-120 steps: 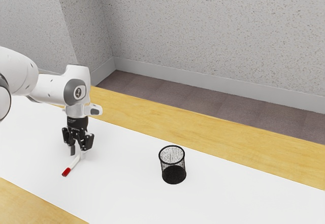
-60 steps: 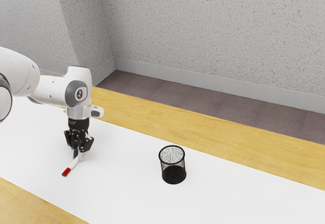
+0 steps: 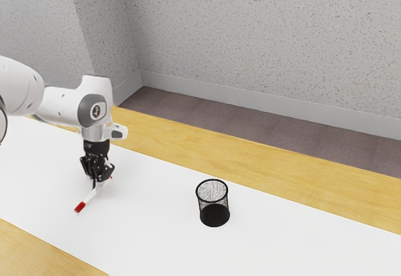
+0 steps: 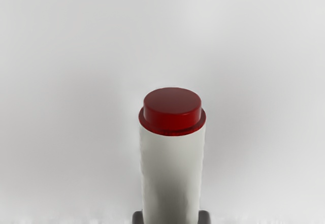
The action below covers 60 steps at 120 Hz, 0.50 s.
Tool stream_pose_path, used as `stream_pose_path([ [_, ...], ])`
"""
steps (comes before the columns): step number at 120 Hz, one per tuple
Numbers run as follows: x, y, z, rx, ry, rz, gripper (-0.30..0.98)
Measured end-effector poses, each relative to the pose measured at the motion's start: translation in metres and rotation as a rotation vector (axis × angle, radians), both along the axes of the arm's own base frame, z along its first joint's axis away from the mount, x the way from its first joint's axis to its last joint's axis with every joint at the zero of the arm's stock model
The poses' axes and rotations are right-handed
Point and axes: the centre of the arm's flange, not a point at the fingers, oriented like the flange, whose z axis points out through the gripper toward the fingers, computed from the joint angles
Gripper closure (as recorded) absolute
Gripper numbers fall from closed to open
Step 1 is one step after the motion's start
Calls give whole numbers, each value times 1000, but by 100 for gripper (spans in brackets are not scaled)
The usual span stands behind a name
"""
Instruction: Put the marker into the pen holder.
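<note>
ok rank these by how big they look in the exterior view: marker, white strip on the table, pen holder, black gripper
1. white strip
2. pen holder and black gripper: too alike to rank
3. marker, partly hidden at the gripper

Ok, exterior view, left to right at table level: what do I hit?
Marker's red cap → two-finger gripper, shut on the marker's white barrel → black mesh pen holder. Arm left out of the order: it overlaps the first two left to right.
</note>
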Motion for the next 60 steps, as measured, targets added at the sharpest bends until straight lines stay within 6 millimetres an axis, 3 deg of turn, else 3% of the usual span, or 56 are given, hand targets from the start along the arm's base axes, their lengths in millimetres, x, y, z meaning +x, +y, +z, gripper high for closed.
stream_pose_path([
  [10,5,-15,38,23,-89,-43,79],
  [17,7,-38,74,40,-197,-98,79],
  [36,17,-138,166,98,-595,-324,79],
  [47,11,-197,190,82,-759,-421,79],
  [60,-22,-262,209,35,-904,-495,79],
])
